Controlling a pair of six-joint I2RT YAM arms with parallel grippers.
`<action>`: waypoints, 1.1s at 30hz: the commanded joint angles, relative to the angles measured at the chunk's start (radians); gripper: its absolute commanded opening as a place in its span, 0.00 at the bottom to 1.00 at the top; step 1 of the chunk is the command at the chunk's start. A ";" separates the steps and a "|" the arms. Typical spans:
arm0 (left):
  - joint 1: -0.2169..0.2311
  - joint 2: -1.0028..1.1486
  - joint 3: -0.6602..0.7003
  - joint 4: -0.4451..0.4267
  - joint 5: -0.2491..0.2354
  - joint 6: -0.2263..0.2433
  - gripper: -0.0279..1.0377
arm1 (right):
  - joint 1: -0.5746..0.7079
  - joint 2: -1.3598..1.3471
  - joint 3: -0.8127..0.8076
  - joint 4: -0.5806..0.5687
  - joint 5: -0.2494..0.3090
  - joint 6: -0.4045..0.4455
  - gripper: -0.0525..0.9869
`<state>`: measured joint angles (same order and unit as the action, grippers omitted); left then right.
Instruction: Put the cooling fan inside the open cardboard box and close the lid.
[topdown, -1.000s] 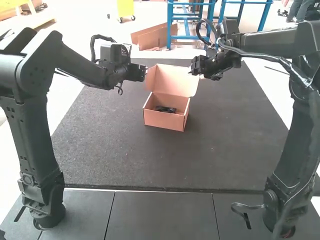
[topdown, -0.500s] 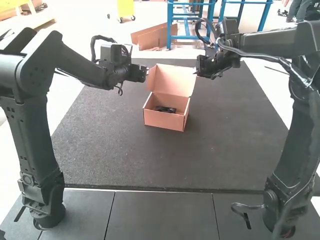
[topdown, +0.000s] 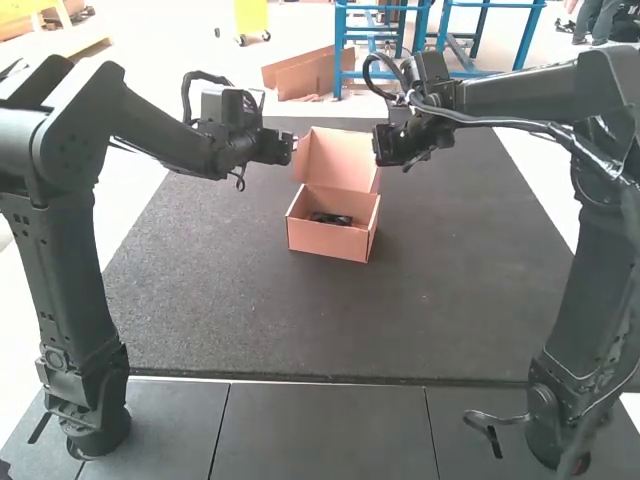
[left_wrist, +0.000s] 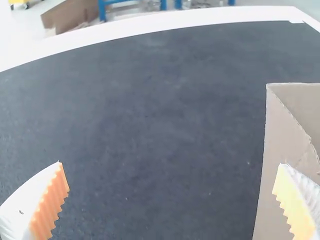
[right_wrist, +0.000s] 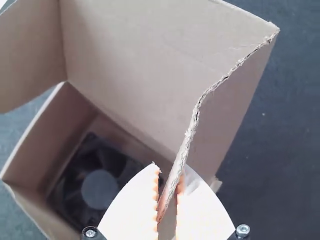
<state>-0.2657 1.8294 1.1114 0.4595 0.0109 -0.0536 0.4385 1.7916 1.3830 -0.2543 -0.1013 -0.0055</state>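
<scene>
An open cardboard box (topdown: 330, 238) stands mid-mat with its lid (topdown: 340, 160) upright at the back. The black cooling fan (topdown: 330, 217) lies flat on the box floor, also seen as the fan (right_wrist: 97, 189) in the right wrist view. My right gripper (topdown: 383, 150) is at the lid's right edge, shut on the lid's folded side flap (right_wrist: 220, 115), with the gripper (right_wrist: 167, 200) pinching the flap's torn edge between its orange pads. My left gripper (topdown: 288, 148) hangs open just left of the lid; in its wrist view the gripper (left_wrist: 170, 210) has the lid's left flap (left_wrist: 290, 140) beside one pad.
The box sits on a dark mat (topdown: 230, 290) with free room on all sides. Beyond the mat's far edge lie flat cardboard pieces (topdown: 300, 72) and blue frames (topdown: 380, 30).
My right gripper has moved slightly and closed on the lid's side flap. The left arm has kept still.
</scene>
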 joint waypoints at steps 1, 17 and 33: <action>0.006 -0.035 0.018 0.001 0.015 -0.006 0.94 | 0.032 -0.044 -0.009 0.013 0.072 -0.024 0.13; 0.006 -0.044 0.018 -0.030 0.015 -0.009 0.94 | 0.137 -0.044 -0.029 0.010 0.141 -0.025 0.06; -0.004 -0.145 -0.114 -0.044 0.080 -0.009 0.94 | 0.167 -0.080 -0.090 -0.002 0.167 -0.025 0.06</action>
<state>-0.2619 1.7233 1.0138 0.4088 0.0460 -0.0574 0.5789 1.7725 1.3060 -0.2577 0.0795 -0.0200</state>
